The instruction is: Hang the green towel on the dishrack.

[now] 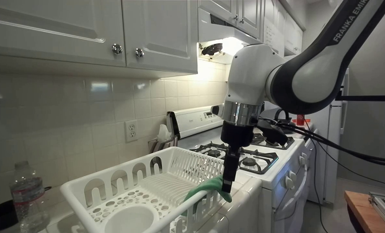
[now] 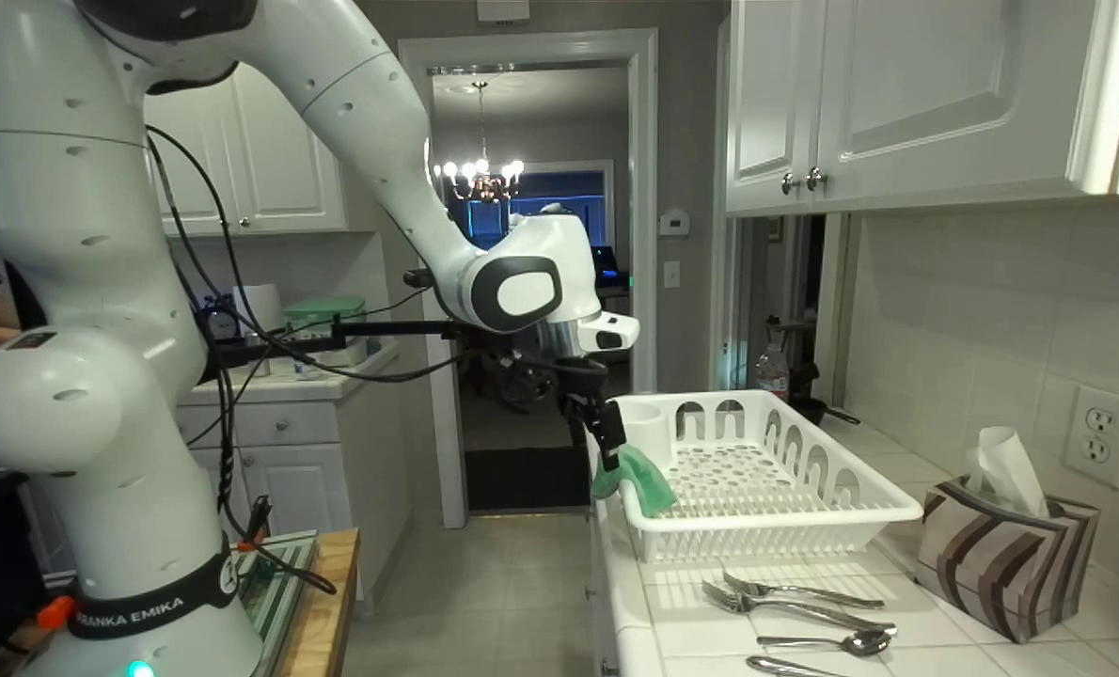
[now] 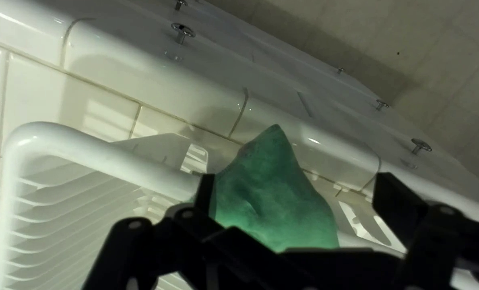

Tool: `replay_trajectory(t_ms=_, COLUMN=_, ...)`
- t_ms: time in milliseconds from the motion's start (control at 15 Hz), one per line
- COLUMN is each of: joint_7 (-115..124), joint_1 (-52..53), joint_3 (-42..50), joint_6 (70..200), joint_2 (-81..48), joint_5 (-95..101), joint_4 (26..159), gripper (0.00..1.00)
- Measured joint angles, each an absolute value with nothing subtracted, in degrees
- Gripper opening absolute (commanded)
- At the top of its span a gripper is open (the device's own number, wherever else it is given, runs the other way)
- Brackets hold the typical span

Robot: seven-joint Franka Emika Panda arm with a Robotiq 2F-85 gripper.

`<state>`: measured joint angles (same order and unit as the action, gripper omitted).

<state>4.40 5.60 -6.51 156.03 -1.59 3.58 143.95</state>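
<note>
Reaching for the towel looks like the step now, with the hanging nearly done. Next, the gripper (image 3: 298,187) should close on the towel, gently. Its fingers (image 3: 396,203) are spread wide. Low in the middle of the wrist view, the towel (image 3: 275,201) shows between them, over the edge of the rack (image 3: 102,154). I can't tell if they touch it.

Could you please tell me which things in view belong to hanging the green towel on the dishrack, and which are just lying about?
For the job: green towel, dishrack, gripper.

Just about: two forks, spoon, tissue box, plastic bottle.
</note>
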Motion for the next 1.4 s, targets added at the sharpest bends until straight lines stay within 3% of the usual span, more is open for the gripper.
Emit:
replay_trajectory(t_ms=133, joint_7=4.4, joint_1=5.6, joint_3=-6.51, joint_6=157.63, joint_2=-2.94, joint_5=2.44, joint_4=143.98, gripper=0.96)
replay_trajectory(t_ms=200, joint_7=4.4, joint_1=5.6, joint_3=-6.51, joint_6=158.31, joint_2=-3.48, joint_5=2.14, joint_4=143.99, gripper=0.74)
replay_trajectory(t_ms=267, joint_7=4.41, joint_1=5.6, joint_3=-6.51, joint_6=158.99, joint_2=-3.92, joint_5=1.98, joint_4=143.99, gripper=0.72)
replay_trajectory(t_ms=933, joint_7=4.5, joint_1=5.52, joint_3=-5.77, joint_6=160.37, joint_2=-5.31, joint_5=1.96, joint_4=144.1, gripper=0.02)
replay_trajectory(t_ms=1400, joint_7=4.51, joint_1=5.53, joint_3=-5.49, joint_6=160.33, joint_2=-5.61, joint_5=1.99, joint_4=144.1, gripper=0.01)
